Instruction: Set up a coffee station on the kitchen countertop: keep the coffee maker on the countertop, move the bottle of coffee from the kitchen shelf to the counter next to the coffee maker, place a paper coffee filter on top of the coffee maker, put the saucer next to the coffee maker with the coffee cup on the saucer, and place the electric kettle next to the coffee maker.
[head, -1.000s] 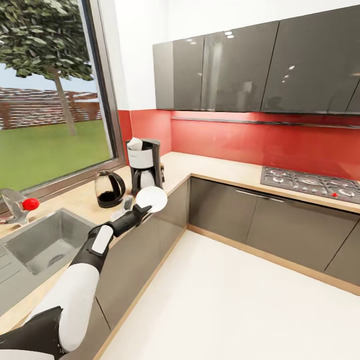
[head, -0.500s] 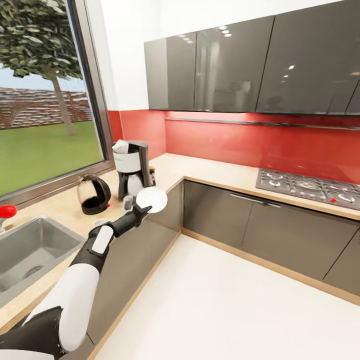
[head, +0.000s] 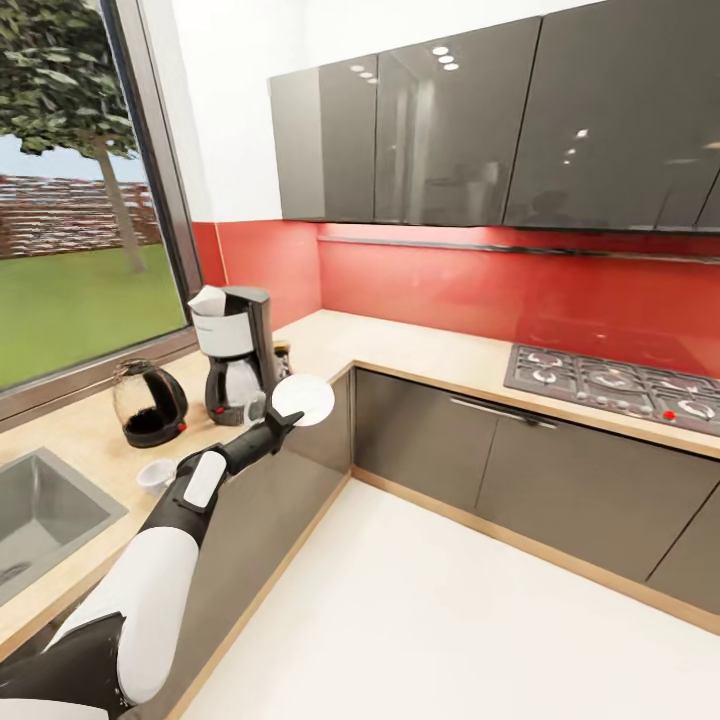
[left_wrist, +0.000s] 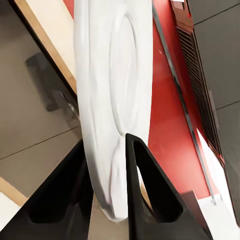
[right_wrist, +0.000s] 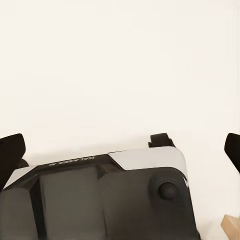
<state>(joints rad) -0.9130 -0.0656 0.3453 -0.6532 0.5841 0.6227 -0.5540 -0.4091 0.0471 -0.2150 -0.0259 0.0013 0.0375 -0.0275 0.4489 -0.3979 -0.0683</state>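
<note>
One round glossy white saucer (head: 303, 398) | left end effector (head: 283, 420) pinching rim

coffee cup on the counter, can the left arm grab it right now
Probably not: the left gripper is shut on the saucer, so it has no free jaws for the coffee cup, which sits on the countertop beside the arm.

A home kitchen: an L-shaped light wood tabletop (head: 420, 350) over dark grey base cabinets (head: 470, 450), glossy grey wall cabinets (head: 480, 120), a red backsplash (head: 480, 290), a gas hob (head: 620, 385), a steel sink (head: 40, 510), a black-and-white coffee maker (head: 232, 350), and a large window (head: 70, 200) onto a lawn.
</note>
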